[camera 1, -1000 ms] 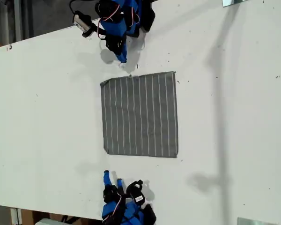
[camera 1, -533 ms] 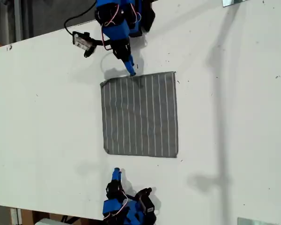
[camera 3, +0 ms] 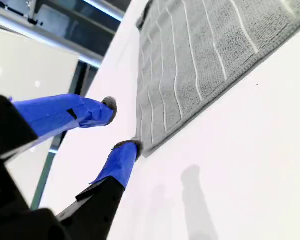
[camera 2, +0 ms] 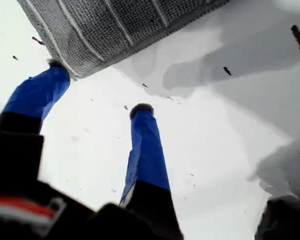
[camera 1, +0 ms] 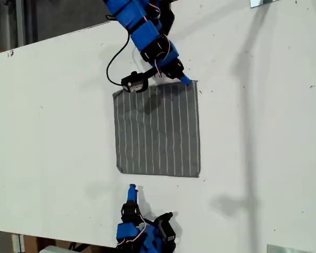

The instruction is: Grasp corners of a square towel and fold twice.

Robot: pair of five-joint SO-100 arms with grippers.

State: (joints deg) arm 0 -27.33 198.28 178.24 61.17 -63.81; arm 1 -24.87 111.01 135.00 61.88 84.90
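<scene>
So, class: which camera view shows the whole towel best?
The exterior view: the towel lies flat with all four edges visible. The first wrist view shows only one corner; the second wrist view shows part of it along one edge.

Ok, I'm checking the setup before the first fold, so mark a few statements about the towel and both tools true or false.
1. The towel lies flat and unfolded. True.
2. My first tool is shut on a corner. False: it is open, with one fingertip at the corner.
3. My second tool is open. True.
4. The stripes run from the exterior view's left to its right. False: they run top to bottom.
</scene>
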